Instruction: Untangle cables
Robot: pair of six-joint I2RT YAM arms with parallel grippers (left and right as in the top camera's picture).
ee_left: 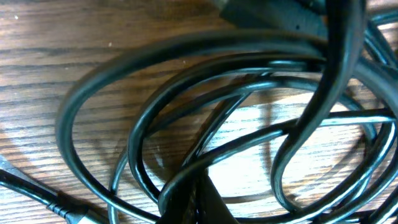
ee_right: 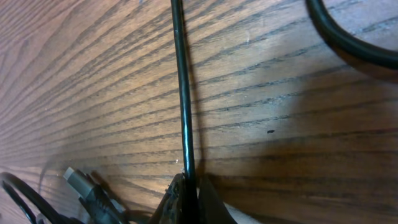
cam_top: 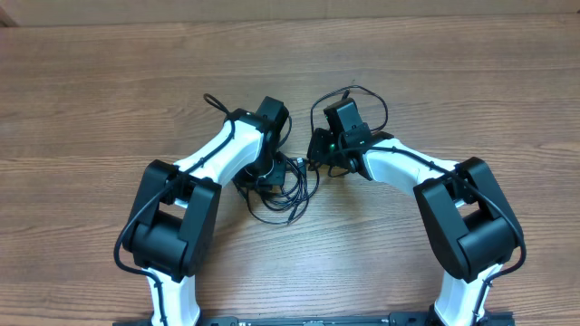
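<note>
The cables lie tangled at frame centre on the surface (overhead view), with the left end effector clenched on a loop and the right end effector on one strand.

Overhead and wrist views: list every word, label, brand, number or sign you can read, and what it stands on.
None readable: no print shows on the cables, the table, the left arm or the right arm.
The plug in the right wrist view shows no legible marking.
</note>
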